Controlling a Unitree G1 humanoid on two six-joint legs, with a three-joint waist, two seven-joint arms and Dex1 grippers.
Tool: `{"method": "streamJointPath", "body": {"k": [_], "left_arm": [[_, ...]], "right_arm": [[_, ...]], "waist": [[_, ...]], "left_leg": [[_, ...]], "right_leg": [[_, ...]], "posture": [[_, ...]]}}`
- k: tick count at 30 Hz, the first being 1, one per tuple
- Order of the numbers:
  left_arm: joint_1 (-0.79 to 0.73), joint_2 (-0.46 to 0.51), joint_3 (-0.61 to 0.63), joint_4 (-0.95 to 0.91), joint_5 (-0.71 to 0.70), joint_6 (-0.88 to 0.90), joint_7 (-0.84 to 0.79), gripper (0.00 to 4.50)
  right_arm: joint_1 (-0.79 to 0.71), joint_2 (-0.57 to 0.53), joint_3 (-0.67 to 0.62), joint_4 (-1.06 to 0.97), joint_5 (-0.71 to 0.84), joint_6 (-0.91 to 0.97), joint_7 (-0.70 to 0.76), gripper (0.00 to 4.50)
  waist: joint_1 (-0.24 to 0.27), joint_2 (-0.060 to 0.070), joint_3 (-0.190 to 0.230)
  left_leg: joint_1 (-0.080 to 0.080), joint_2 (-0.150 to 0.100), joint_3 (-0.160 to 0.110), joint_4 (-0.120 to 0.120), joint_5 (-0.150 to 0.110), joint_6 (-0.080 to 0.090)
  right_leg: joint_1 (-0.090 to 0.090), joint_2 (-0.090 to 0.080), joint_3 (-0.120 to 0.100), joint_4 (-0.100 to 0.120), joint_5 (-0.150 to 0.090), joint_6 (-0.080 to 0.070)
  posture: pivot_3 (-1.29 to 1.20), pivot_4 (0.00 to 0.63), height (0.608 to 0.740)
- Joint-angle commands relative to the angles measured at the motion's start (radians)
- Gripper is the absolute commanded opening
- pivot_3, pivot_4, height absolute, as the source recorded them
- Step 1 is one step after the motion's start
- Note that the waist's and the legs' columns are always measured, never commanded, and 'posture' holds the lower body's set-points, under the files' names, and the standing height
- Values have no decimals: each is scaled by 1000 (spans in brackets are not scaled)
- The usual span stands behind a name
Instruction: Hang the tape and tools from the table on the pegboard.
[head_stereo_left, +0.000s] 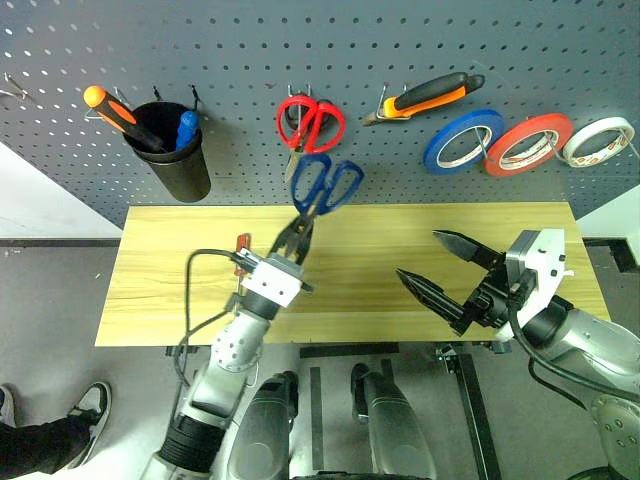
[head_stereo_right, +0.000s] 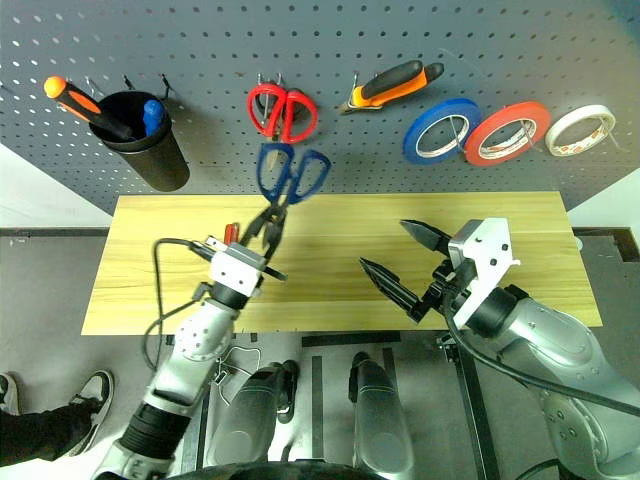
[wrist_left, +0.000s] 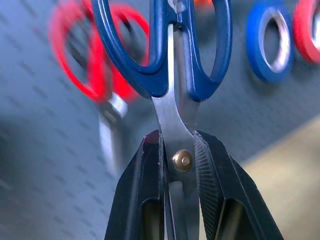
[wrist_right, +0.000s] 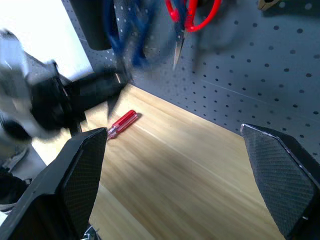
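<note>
Left gripper (head_stereo_left: 296, 238) clenches blue scissors (head_stereo_left: 322, 190) at the pivot, handles leading toward the pegboard (head_stereo_left: 240, 120) (loops must catch a hook) | right gripper (head_stereo_left: 440, 270) released | your red screwdriver (wrist_right: 121, 123) waits on table (head_stereo_left: 380, 290), nine o'clock.

Pegboard (head_stereo_left: 250, 60): dark grey, rows of small dark holes.
Counter (head_stereo_left: 380, 270): light yellow wood grain.
Held scissors (head_stereo_left: 322, 188): dark blue handles, steel blades.
Hung scissors (head_stereo_left: 310, 124): red handles.
Pliers (head_stereo_left: 425, 97): orange-and-black handles.
Tape rings, left to right: blue (head_stereo_left: 463, 141), red (head_stereo_left: 528, 143), white (head_stereo_left: 598, 140).
Cup (head_stereo_left: 175, 150): black.
Small screwdriver on counter (wrist_right: 121, 123): red handle.
</note>
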Motion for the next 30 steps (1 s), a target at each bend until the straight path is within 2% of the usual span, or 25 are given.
{"method": "streamJointPath", "body": {"k": [1,6,11,19,30], "left_arm": [[-10,26,66,-83,-25,-86,-15,545],[-20,51,122,-88,-50,-60,-44,545],[-77,10,97,-26,-86,58,-87,545],[-167,-40,67,38,-106,55,-142,545],[-215,-47,108,93,-145,118,-160,544]], "right_arm": [[1,-27,-29,-14,23,-27,18,4500],[-19,-52,-35,13,28,-34,32,4500],[-43,-58,-19,26,29,-34,37,4500],[-44,-58,-3,33,17,-39,41,4500],[-26,-69,-14,24,20,-40,36,4500]], "waist": [[0,0,0],[0,0,0],[3,0,0],[0,0,0],[-4,0,0]], "left_leg": [[0,0,0,0,0,0],[0,0,0,1,1,0],[0,-2,0,2,2,1],[1,-2,0,6,3,1],[1,-2,0,15,3,1]], "right_leg": [[0,0,0,0,0,0],[0,0,-1,1,0,0],[0,0,-1,4,1,0],[0,1,-2,12,0,0],[1,1,-1,18,1,0]], "posture": [[-30,317,740],[-22,310,740],[-21,311,740],[-23,308,740],[-27,315,740]]}}
